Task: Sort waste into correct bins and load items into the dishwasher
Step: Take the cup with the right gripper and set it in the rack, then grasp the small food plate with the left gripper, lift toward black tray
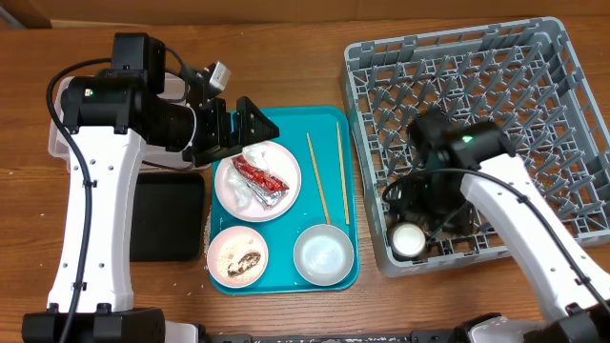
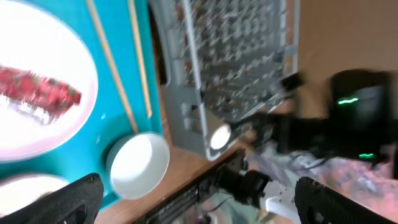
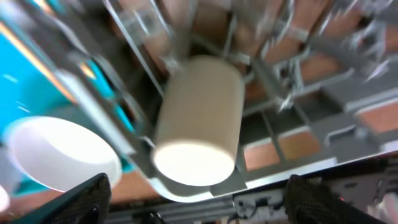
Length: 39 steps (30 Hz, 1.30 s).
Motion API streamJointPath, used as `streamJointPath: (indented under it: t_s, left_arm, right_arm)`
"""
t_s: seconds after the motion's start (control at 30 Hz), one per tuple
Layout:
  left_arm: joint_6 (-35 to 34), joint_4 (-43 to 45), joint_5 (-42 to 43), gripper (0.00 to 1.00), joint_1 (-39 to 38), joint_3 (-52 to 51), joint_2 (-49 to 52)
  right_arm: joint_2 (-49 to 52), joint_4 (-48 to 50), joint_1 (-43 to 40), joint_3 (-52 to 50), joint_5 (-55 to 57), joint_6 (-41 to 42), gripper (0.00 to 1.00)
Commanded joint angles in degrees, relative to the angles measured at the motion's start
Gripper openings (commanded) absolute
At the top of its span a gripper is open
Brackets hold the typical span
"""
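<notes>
Hovering wide open and empty, the left gripper [image 2: 202, 202] faces a light, crinkly snack wrapper [image 1: 260, 177], probably best pinched at its raised middle.

A teal serving tray [image 1: 297, 122] [image 2: 124, 56], rectangular with rounded corners and a low rim, lies flat near the middle of the wood-grain tabletop [image 1: 19, 238]. Bare brown wood shows on every side of the tray. Beyond the tray's near short edge, a dark rail [image 1: 334, 335] runs along the tabletop's front.
</notes>
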Motion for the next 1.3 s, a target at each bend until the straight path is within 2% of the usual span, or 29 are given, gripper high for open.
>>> streamJointPath:
  t_s: [0.0,0.1,0.17,0.27,0.3,0.4,0.47,0.6,0.73,0.83,0.87,0.9,1.0,1.17,1.2,1.27]
  left_arm:
    - [1.60,-3.74,-8.48,1.00,-0.76,0.87,-0.15]
    - [1.03,-8.33,-21.38,1.00,-4.72,0.83,-0.15]
    - [-2.93,-10.38,-28.63,1.00,-9.16,-0.04,-0.15]
    - [-17.86,-10.84,-44.26,1.00,-18.36,-7.30,-0.15]
    - [-20.57,-9.22,-45.64,0.99,-20.28,-10.62,-0.15]
    - [-26.49,-0.85,-45.57,0.91,-23.69,-22.49,-0.15]
    - [-30.18,6.10,-44.33,0.76,-24.02,-31.26,-0.15]
    - [-30.42,18.75,-39.69,0.52,-24.06,-42.03,-0.15]
    - [-30.42,27.34,-40.33,0.47,-24.06,-46.77,-0.15]
    - [-30.45,29.86,-41.55,0.33,-24.06,-47.89,-0.15]
    - [-30.42,29.86,-42.34,0.17,-24.06,-47.89,-0.15]
    - [-30.40,29.64,-42.47,0.06,-24.06,-47.89,-0.15]
    - [-30.40,27.61,-41.57,0.04,-24.04,-47.56,-0.15]
    - [-28.61,15.61,-31.58,0.04,-22.36,-39.10,-5.77]
    - [-26.86,11.82,-29.35,0.04,-18.47,-34.77,-8.94]
    - [-21.24,9.92,-24.37,0.04,-10.97,-30.40,-12.09]
  right_arm:
    - [-3.19,3.13,0.15,11.39,5.05,0.13,0.92]
    - [-3.50,8.39,0.15,17.68,5.01,0.04,0.93]
    - [-3.50,12.13,0.15,19.50,4.76,0.09,0.95]
    - [-3.48,15.69,0.15,19.87,4.15,0.26,0.96]
    - [-3.48,15.80,0.15,19.87,4.17,0.24,0.97]
    - [-3.48,15.50,0.15,19.85,4.17,0.20,0.98]
    - [-3.48,15.13,0.15,19.85,4.17,0.20,0.98]
    - [-3.30,15.19,0.15,19.85,4.20,0.20,1.00]
    - [-2.71,15.19,0.15,19.78,4.20,0.22,1.00]
    - [-2.23,15.10,0.15,19.76,4.17,0.22,1.00]
    - [-2.12,15.06,0.15,19.76,4.17,0.22,1.00]
    - [-2.12,15.08,0.15,19.76,4.17,0.20,1.00]
    - [-2.12,15.04,0.15,19.76,4.17,0.20,1.00]
    - [-2.12,14.21,0.15,19.76,4.22,0.00,1.00]
    - [-2.12,14.27,0.15,19.76,4.20,0.00,1.00]
    - [-2.12,14.25,0.15,19.76,4.20,0.00,1.00]
